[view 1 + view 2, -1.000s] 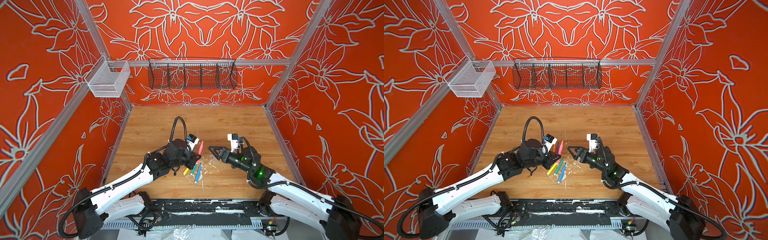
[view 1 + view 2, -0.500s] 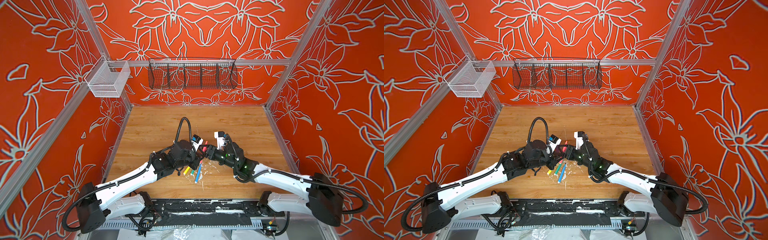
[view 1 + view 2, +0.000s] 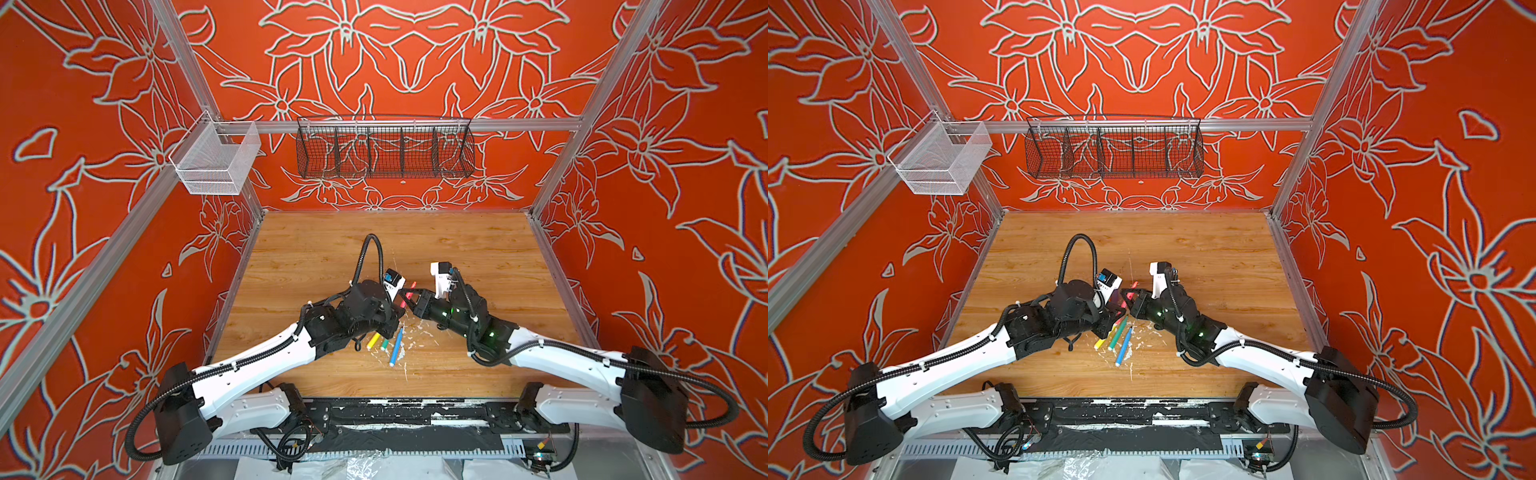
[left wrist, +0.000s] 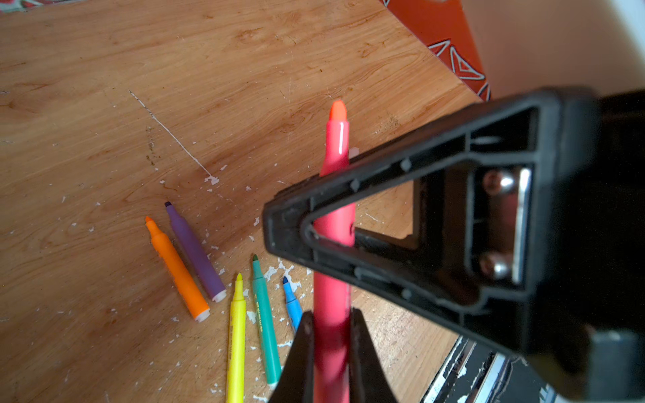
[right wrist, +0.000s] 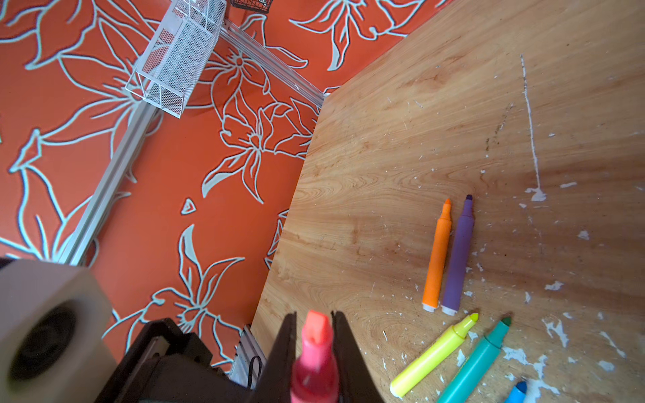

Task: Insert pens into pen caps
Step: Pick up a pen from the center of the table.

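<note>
Left gripper (image 4: 330,314) is clamping the lower barrel of the pink pen (image 4: 336,139), fingers pressing on both sides. The pen's long axis is running straight out of this grip, along the way the gripper points, with the bare tip at the far end. Right gripper (image 5: 314,314) is coming across the same pen from the side, and is also closing on it, higher up the barrel, between the left grip and the tip. In the right wrist view only the tip is sticking out past its fingers. So both arms are on the pen at once and neither is nearer. Judgement: this is looking like a handover or re-grip, so one gripper must let go before the pen can travel. In a top view the pink pen (image 3: 409,289) is hanging above the table (image 3: 478,249) between the two wrists, tilting with its tip toward the back wall. It is showing a glossy pink barrel and a blunt orange-pink tip, with no cap on it. Below, on the table, five uncapped pens are lying near each other, tips pointing roughly the same way. The orange pen (image 4: 176,265) and purple pen (image 4: 195,251) are lying side by side, and just beside them are the yellow pen (image 4: 236,342), green pen (image 4: 265,321) and blue pen (image 4: 292,303). White flecks (image 4: 281,270) are scattering around them, and I am not making out any clear cap among them.
</note>
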{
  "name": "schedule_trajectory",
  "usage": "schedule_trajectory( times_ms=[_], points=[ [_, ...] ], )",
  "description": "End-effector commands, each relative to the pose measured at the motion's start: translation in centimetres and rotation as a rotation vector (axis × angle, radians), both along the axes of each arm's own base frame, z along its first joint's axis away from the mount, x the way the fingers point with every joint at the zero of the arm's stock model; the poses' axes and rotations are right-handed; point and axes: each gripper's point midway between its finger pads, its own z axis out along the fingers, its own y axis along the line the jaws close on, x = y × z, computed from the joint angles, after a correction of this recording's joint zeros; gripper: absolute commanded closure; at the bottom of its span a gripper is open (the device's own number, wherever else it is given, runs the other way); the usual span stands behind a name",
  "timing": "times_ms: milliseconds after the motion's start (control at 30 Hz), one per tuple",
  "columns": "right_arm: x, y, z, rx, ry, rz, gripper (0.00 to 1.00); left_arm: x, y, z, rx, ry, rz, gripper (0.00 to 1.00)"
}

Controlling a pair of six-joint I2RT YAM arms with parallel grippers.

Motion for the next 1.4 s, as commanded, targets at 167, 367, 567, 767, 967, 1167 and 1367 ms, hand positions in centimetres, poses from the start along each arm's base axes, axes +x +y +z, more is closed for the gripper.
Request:
schedule_trajectory(
  times_ms=[167, 367, 567, 767, 967, 1167, 1367],
  points=[
    [0.4, 0.5, 0.2, 0.047, 0.034, -0.037, 1.00, 0.3, 0.1, -0.2, 0.015, -0.020, 0.012, 0.51],
    [0.2, 0.5, 0.4, 0.060, 0.037, -0.039, 1.00, 0.6, 0.5, -0.7, 0.026, -0.024, 0.034, 0.50],
    [-0.2, 0.8, 0.7, 0.082, 0.041, -0.032, 1.00, 0.7, -0.1, -0.7, 0.017, -0.023, 0.016, 0.50],
    [-0.5, 1.3, 0.6, 0.090, 0.048, -0.015, 1.00, 0.7, -0.7, -0.2, 0.002, -0.032, -0.007, 0.67],
    [-0.6, 1.4, 0.3, 0.068, 0.041, -0.003, 0.62, 0.8, -0.3, -0.4, 0.018, -0.043, 0.007, 1.00],
    [-1.0, -1.7, 0.2, -0.168, 0.006, -0.049, 0.04, 2.7, 6.6, 2.4, 0.066, -0.132, 0.360, 1.00],
    [-2.1, -9.3, -1.0, -0.329, -0.024, -0.232, 0.08, 0.9, 10.4, 7.9, -0.205, -0.282, 0.437, 1.00]
  ],
)
